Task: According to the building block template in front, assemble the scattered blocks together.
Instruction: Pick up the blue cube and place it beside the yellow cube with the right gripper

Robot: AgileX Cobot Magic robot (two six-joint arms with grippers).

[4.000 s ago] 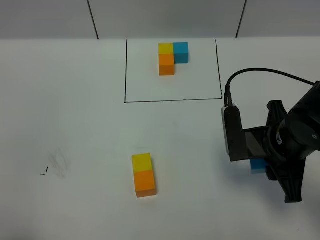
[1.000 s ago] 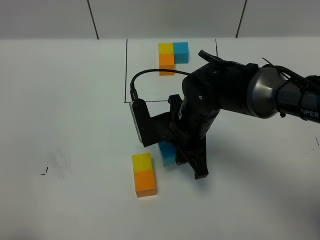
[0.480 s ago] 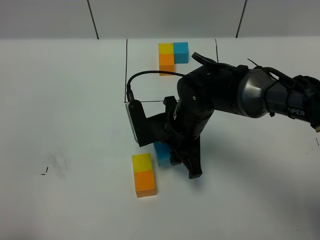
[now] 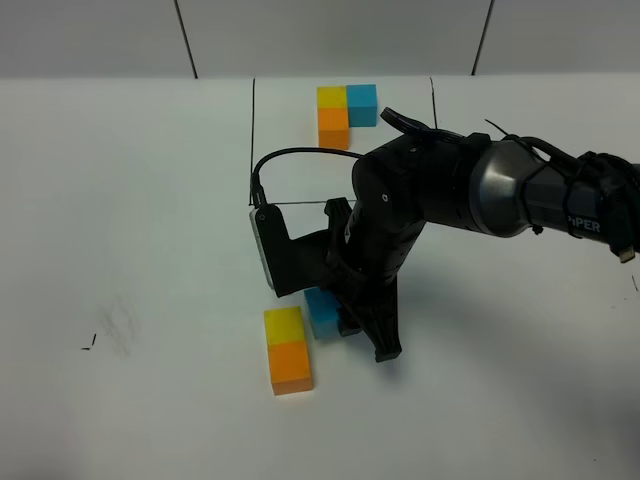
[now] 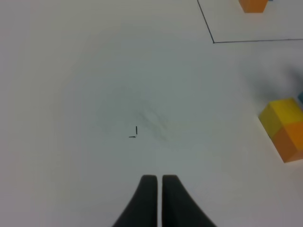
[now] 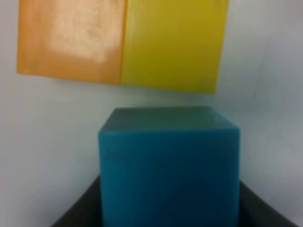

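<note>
The building block template (image 4: 343,113), an L of yellow, blue and orange cubes, lies at the back inside a black outline. Near the front, a loose yellow block (image 4: 284,324) and orange block (image 4: 290,366) lie joined in a row. My right gripper (image 4: 335,318) is shut on the light blue block (image 4: 322,313), holding it just right of the yellow block with a narrow gap. In the right wrist view the blue block (image 6: 168,168) fills the space between the fingers, with the yellow block (image 6: 173,45) and orange block (image 6: 71,40) beyond. My left gripper (image 5: 158,182) is shut and empty, over bare table.
The black outline (image 4: 345,200) marks a rectangle at the back centre. Small pen marks (image 4: 90,344) and a faint smudge lie at the front left. The right arm's bulk (image 4: 450,200) crosses the middle of the table.
My right gripper has carried the blue block leftward, from several blocks' widths away to just beside the yellow block. The left gripper has stayed still.
</note>
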